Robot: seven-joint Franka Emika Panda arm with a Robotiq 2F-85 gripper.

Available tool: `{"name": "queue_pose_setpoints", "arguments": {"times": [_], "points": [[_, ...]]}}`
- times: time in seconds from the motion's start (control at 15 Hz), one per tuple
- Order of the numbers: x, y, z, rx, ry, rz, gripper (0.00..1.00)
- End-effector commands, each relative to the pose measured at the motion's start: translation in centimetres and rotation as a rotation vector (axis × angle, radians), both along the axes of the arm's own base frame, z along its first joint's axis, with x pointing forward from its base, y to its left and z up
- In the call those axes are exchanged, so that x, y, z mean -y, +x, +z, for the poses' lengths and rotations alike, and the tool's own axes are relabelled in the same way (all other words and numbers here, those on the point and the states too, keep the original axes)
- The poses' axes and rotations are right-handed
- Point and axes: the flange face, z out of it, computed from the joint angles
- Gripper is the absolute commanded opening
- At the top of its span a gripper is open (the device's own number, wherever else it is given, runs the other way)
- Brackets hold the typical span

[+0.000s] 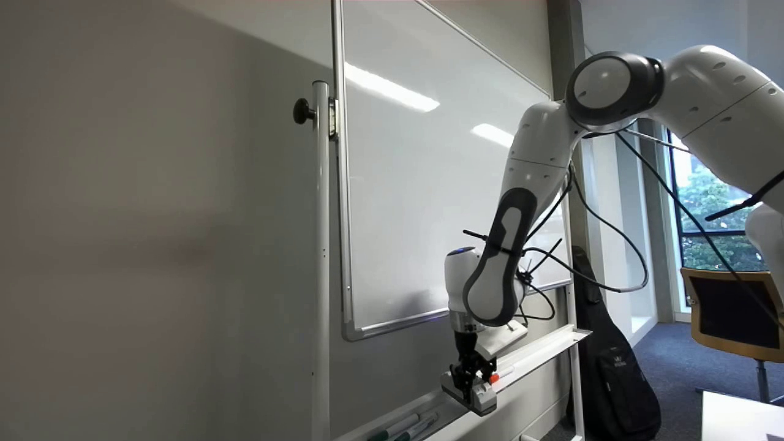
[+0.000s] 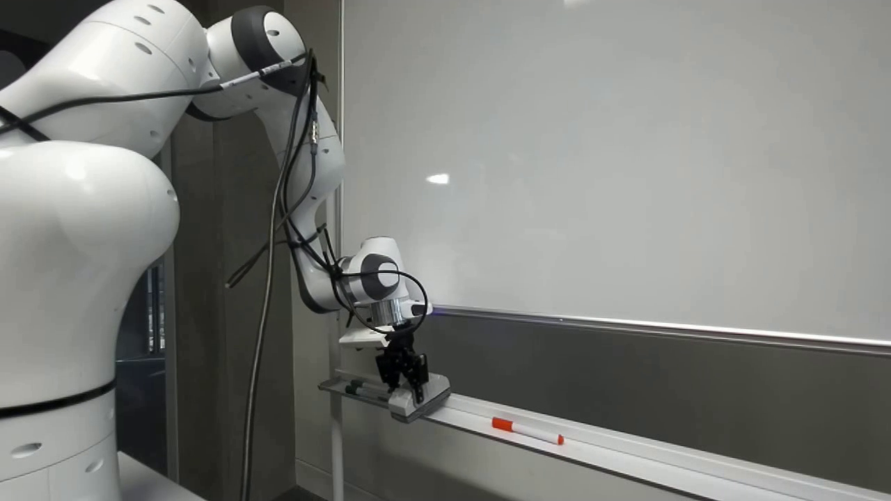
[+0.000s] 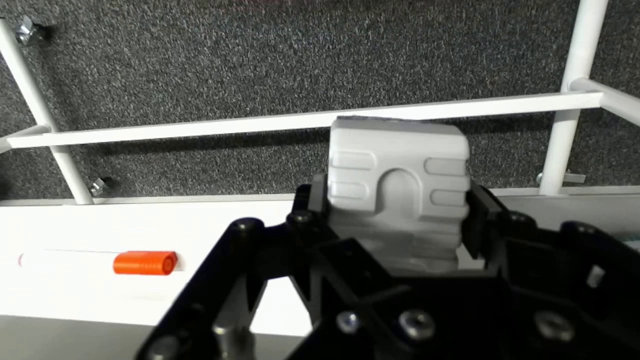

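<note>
Pale wall (image 1: 153, 184) backs a whiteboard (image 2: 612, 153) on a white stand (image 1: 321, 245), with dark speckled carpet (image 3: 225, 65) beneath. Under the board's lower edge, the black gripper (image 3: 398, 205) points downward, clenched around a grey eraser (image 3: 400, 187), its fingers (image 3: 317, 197) pressed against two opposite sides. That eraser is at the long tray (image 2: 626, 456) below the board, jutting past the tray's edge in the wrist view; whether it rests there or is just clear of the surface, I cannot tell. Near it on one side, apart from the gripper, a white marker (image 2: 532, 432) with an orange-red cap lies along the tray. On the opposite side, two dark-capped markers (image 1: 401, 425) lie next to each other near the tray's end. Farther out, the white arm (image 1: 542, 147) arches overhead in both exterior views, black cables (image 2: 253, 390) hanging from it. Low down, a white crossbar (image 3: 300, 122) of the stand spans the carpet. Beyond, in an exterior view, a black bag (image 1: 612, 367) stands aslant behind the far post, and a dark-backed chair (image 1: 723, 312) is near a window (image 1: 710, 196).
</note>
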Motion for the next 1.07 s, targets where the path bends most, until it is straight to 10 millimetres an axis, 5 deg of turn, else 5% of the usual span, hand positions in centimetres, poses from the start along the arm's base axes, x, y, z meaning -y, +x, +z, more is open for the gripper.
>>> {"name": "queue_pose_setpoints", "arguments": {"times": [0.0, 0.67, 1.0], "points": [[0.2, -2.4, 2.5, -0.065, -0.015, 0.0, 0.38], [0.5, -4.9, 12.5, -0.174, -0.13, 0.042, 0.38], [0.7, -6.1, 15.5, -0.232, -0.115, 0.035, 0.38]]}}
